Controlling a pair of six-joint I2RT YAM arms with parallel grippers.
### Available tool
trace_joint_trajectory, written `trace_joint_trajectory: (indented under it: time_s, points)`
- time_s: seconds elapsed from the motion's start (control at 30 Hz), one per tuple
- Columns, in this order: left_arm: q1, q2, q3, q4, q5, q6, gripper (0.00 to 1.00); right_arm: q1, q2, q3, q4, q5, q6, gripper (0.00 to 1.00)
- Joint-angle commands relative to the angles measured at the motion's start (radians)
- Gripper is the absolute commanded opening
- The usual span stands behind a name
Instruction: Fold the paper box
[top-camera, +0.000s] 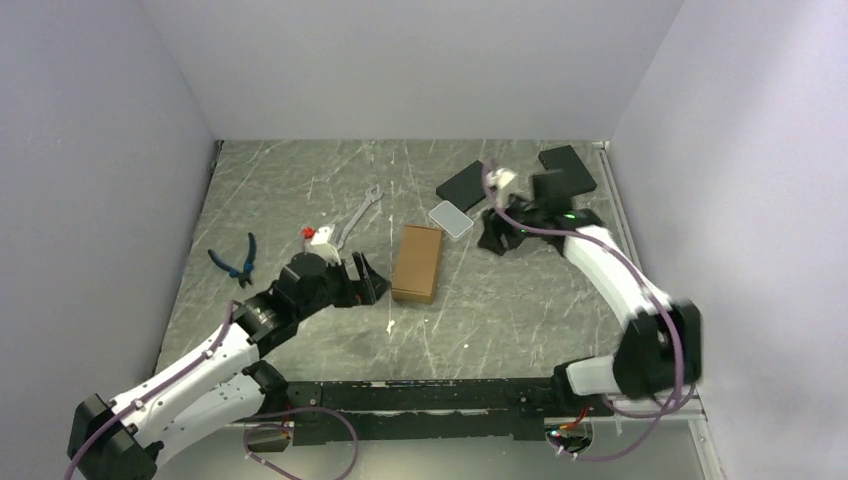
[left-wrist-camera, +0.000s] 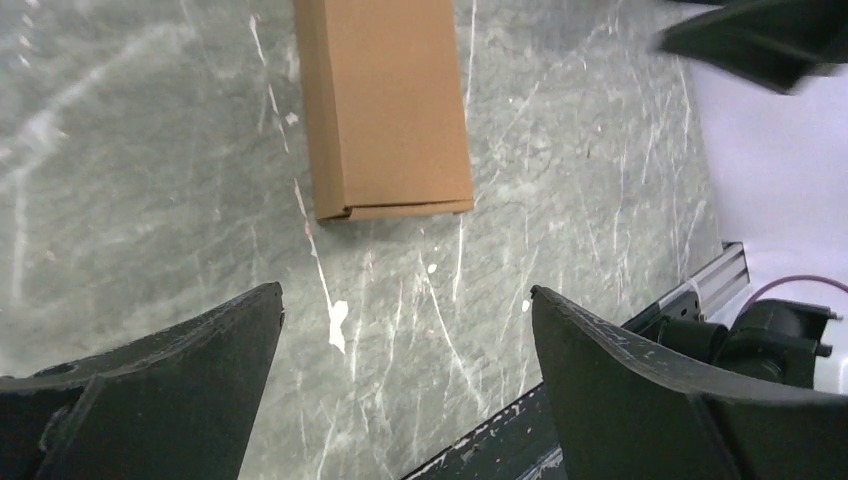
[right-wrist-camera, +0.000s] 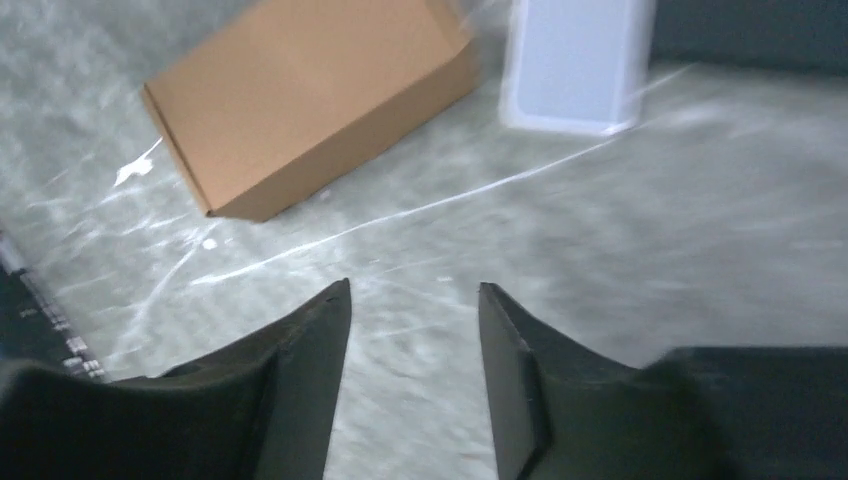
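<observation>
The paper box (top-camera: 417, 262) lies flat mid-table as a closed brown rectangular carton; it also shows in the left wrist view (left-wrist-camera: 385, 105) and the right wrist view (right-wrist-camera: 305, 95). My left gripper (top-camera: 363, 278) sits just left of the box, apart from it, its jaws wide open with only table between them (left-wrist-camera: 405, 295). Off to the right of the box, my right gripper (top-camera: 495, 238) is partly open and empty (right-wrist-camera: 415, 290), well clear of the carton.
A small translucent white case (top-camera: 451, 219) lies right of the box's far end. Black slabs (top-camera: 466, 185) (top-camera: 567, 168) rest at the back right. A wrench (top-camera: 358, 216) and blue-handled pliers (top-camera: 238, 260) lie to the left. White walls close in all round.
</observation>
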Motion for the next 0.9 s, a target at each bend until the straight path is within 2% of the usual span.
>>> trace_joint_trajectory:
  time_s: [0.0,0.07,0.1,0.17,0.23,0.3,0.4,0.73,0.87]
  points:
    - [0.095,0.017,0.193,-0.148,0.041,0.109,0.99,-0.153,-0.325,-0.024,0.050,-0.020,-0.148,0.66]
    - [0.192,0.034,0.294,-0.215,0.105,0.166,0.99,-0.242,-0.444,-0.063,0.105,-0.054,-0.115,0.95]
    - [0.239,0.043,0.330,-0.244,0.132,0.189,0.99,-0.293,-0.499,-0.085,0.146,-0.082,-0.078,0.99]
    - [0.335,0.061,0.404,-0.296,0.195,0.219,0.99,-0.374,-0.578,-0.102,0.201,-0.118,0.037,0.99]
    - [0.420,0.076,0.476,-0.361,0.252,0.233,0.99,-0.408,-0.594,-0.038,0.143,-0.136,0.099,0.99]
    - [0.461,0.078,0.538,-0.424,0.250,0.251,0.99,-0.416,-0.594,0.040,0.074,-0.098,0.202,0.99]
    - [0.464,0.045,0.595,-0.488,0.210,0.281,0.99,-0.417,-0.626,0.101,0.051,-0.001,0.353,1.00]
    - [0.464,-0.035,0.664,-0.576,0.212,0.326,0.99,-0.417,-0.715,0.129,-0.038,0.143,0.421,1.00]
    - [0.464,-0.049,0.674,-0.592,0.231,0.336,1.00,-0.417,-0.737,0.126,-0.053,0.151,0.429,1.00]
